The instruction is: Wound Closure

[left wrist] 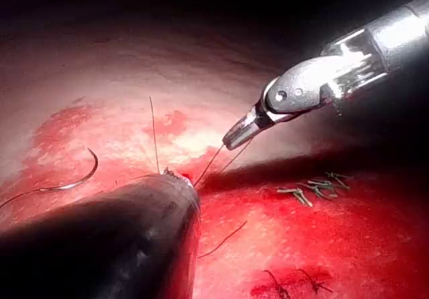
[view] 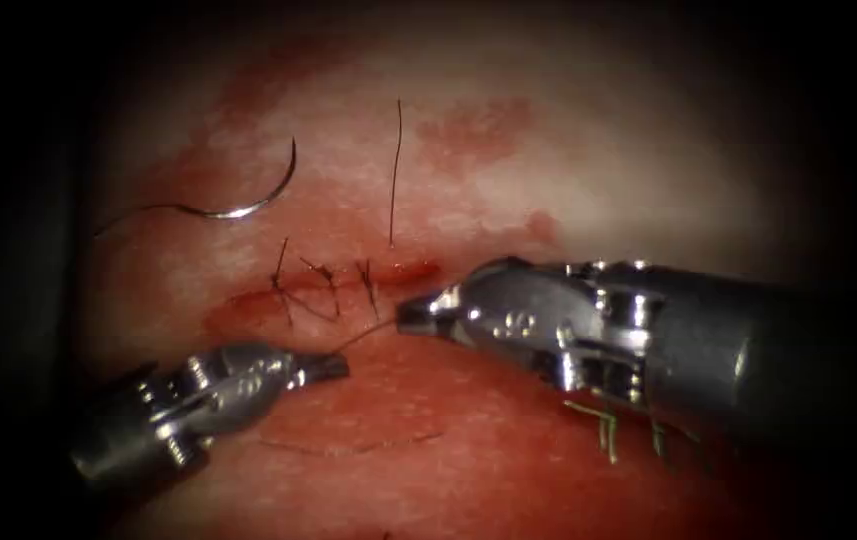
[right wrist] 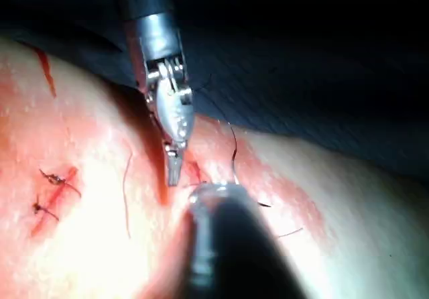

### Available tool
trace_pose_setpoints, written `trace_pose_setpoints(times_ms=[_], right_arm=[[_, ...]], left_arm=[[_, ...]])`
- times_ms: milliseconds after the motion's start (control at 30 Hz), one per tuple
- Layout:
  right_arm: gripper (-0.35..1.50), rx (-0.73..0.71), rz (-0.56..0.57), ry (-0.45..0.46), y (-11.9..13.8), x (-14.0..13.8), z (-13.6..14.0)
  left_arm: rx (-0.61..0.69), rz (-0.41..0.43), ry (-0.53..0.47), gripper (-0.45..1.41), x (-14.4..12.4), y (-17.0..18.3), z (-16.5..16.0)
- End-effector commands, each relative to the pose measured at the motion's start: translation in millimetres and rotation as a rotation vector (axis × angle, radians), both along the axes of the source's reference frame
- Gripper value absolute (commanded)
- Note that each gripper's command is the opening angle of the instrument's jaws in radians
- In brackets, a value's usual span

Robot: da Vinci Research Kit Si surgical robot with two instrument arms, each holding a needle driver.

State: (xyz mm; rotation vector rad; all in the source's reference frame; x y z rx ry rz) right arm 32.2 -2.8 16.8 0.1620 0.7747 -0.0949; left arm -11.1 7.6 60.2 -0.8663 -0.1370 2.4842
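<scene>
Nearest my endoscope sat the right gripper [view: 410, 315], its broad shaft coming in from the right and its jaws closed on the thread [view: 363, 333] just below the cut [view: 348, 285]. My left gripper [view: 333, 367] lay low on the left, jaws closed on the same short strand, so the thread ran taut between the two tips. From the left wrist view I saw the right gripper [left wrist: 236, 137] pinching two fine strands that ran down toward the wound. The needle [view: 253, 200] lay free on the tissue [view: 508, 200], well apart from both tools, above and left of the cut, not in the tissue, with its tail of thread trailing off to the left. Several dark stitches [view: 323, 280] already crossed the cut, and one loose end of thread [view: 395, 170] stood up above it. Red fluid [view: 473, 130] stained the surface in patches. I judged the thread thin, limp and easy to fray or snap under a hard pull, so it wanted a gentle, steady grip. The needle looked stiff and slick; I would have taken it on the body of its curve, away from the point, rather than at the thread end.
</scene>
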Motion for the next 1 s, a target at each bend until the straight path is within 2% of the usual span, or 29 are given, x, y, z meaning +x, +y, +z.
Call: trace_pose_setpoints(times_ms=[33,100,133,167,200,233,300,400,533,667,833,1000], right_arm=[[-0.35,-0.002,0.002,0.009,0.6,0.9,-0.7],[-0.35,0.001,0.007,0.024,0.8,0.9,-1.1],[-0.35,0.001,0.008,0.024,0.9,0.8,-1.1],[-0.35,0.001,0.008,0.023,0.9,0.8,-0.9],[-0.35,0.0,0.008,0.022,0.9,0.8,-0.7],[-0.35,-0.003,0.009,0.021,0.9,0.7,0.0],[-0.35,-0.006,0.01,0.018,1.0,0.4,1.1],[-0.35,-0.015,0.006,0.017,1.0,0.0,2.1],[-0.35,-0.016,0.006,0.024,0.8,-0.5,1.5],[-0.35,-0.044,0.066,0.016,2.8,-3.9,0.5],[-0.35,-0.055,0.106,0.025,3.6,-5.4,0.4],[-0.35,-0.036,0.118,0.045,3.4,-4.9,1.0]], left_arm=[[-0.005,-0.003,0.009,-0.45,-0.5,0.4,0.6],[-0.011,-0.026,0.044,-0.45,-0.5,0.4,0.6],[-0.017,-0.032,0.06,-0.27,-0.4,0.4,0.7],[-0.01,-0.058,0.062,0.37,-0.4,0.5,0.7],[-0.008,-0.073,0.055,0.57,-0.3,0.5,0.6],[-0.025,-0.113,0.034,0.93,-0.2,0.8,0.4],[-0.061,-0.159,-0.011,1.21,0.1,1.0,-0.3],[-0.073,-0.182,-0.039,1.16,1.0,0.8,-1.3],[-0.076,-0.181,-0.036,1.18,1.6,0.8,-1.1],[-0.079,-0.18,-0.035,1.18,1.7,0.4,-1.1],[-0.09,-0.173,-0.027,1.18,0.7,0.5,-1.0],[-0.085,-0.169,-0.05,1.11,-1.6,0.7,-0.8]])
